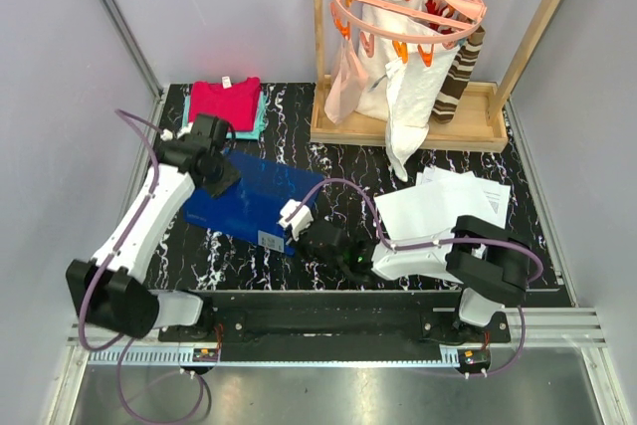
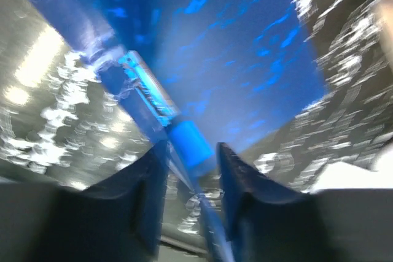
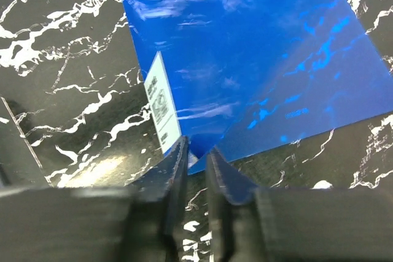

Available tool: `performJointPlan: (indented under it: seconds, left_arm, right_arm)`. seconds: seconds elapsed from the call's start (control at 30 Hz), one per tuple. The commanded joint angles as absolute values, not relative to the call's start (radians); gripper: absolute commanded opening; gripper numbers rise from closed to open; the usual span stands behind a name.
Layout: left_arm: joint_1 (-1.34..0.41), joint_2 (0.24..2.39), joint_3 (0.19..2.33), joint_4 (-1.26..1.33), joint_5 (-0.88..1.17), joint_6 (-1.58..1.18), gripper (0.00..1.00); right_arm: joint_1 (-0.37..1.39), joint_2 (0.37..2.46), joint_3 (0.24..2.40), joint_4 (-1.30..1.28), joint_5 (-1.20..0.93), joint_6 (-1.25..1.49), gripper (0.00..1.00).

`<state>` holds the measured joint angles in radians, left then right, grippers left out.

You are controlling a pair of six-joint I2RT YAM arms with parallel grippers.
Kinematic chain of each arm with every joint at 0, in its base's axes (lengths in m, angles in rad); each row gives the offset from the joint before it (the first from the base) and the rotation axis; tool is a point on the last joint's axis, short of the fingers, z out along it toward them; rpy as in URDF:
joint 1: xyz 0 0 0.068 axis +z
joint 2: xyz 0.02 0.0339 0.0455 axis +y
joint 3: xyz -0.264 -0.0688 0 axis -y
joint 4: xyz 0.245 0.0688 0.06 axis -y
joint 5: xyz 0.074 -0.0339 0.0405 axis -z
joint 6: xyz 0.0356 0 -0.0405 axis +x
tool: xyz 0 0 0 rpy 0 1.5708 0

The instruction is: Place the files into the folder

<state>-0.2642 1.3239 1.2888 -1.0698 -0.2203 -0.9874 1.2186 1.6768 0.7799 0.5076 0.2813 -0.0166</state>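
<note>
**Both grippers at the folder, files waiting to the R**

Nearest: R gripper (image 3: pixel 196 167) reaches leftward across the table (image 1: pixel 528 246) to the folder (image 1: pixel 249 196)'s near-right corner. Wrist view shows the jaws nearly together w/ the corner tip between them, so it looks pinched on the corner, just beside the white label (image 3: pixel 163 105).

The folder lies flat-ish, long axis on a diagonal from far-left to near-right. A crease line runs up from the pinched corner; can't tell if the cover is lifted or just reflecting. No paper visible in it.

L gripper (image 2: pixel 191 194) sits at the folder's far-left edge, opposite end of that diagonal. Its view is blurred: blue edge runs between the fingers w/ a gap either side, so can't tell if it's clamped.

Files (image 1: pixel 438 201) are a loose fanned stack to the R of the folder, bare table between. R arm is nearer by far, its forearm just in front of the stack. So prob. opening comes first, then R goes back rightward for the sheets.

Farthest: folded red/teal cloths (image 1: pixel 227 105), not involved.
</note>
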Motion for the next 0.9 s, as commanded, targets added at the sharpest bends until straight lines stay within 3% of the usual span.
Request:
performJointPlan:
  seconds: [0.0,0.03,0.13,0.17,0.23,0.33,0.5,0.73,0.87]
  left_arm:
    - [-0.267,1.183,1.146,-0.907,-0.237,-0.599,0.17]
    - [-0.265,1.131,1.126,-0.887,-0.223,-0.569,0.14]
    - [-0.265,1.019,1.074,-0.868,-0.135,-0.461,0.00]
    - [-0.264,0.991,1.066,-0.867,-0.097,-0.439,0.00]
    - [-0.262,0.916,1.048,-0.858,-0.054,-0.373,0.00]
    - [-0.261,0.847,1.035,-0.844,0.055,-0.287,0.00]
    - [-0.261,0.827,1.005,-0.824,0.040,-0.259,0.00]
    - [-0.253,0.965,1.054,-0.791,0.121,-0.186,0.00]
    - [-0.223,1.070,1.103,-0.784,0.086,-0.190,0.00]
  right_arm:
    - [1.232,1.597,0.750,0.488,0.328,0.060,0.34]
    - [1.232,1.559,0.743,0.476,0.330,0.080,0.49]
    - [1.229,1.432,0.721,0.362,0.316,0.202,0.76]
    - [1.226,1.393,0.721,0.323,0.298,0.263,0.92]
    - [1.220,1.282,0.741,0.169,0.249,0.305,0.98]
    - [1.175,1.166,0.770,0.006,0.185,0.376,1.00]
    - [0.873,1.173,0.784,-0.070,-0.075,0.468,1.00]
    - [0.828,1.518,1.083,-0.132,-0.199,0.465,1.00]
    - [0.828,1.702,1.224,-0.123,-0.219,0.552,0.87]
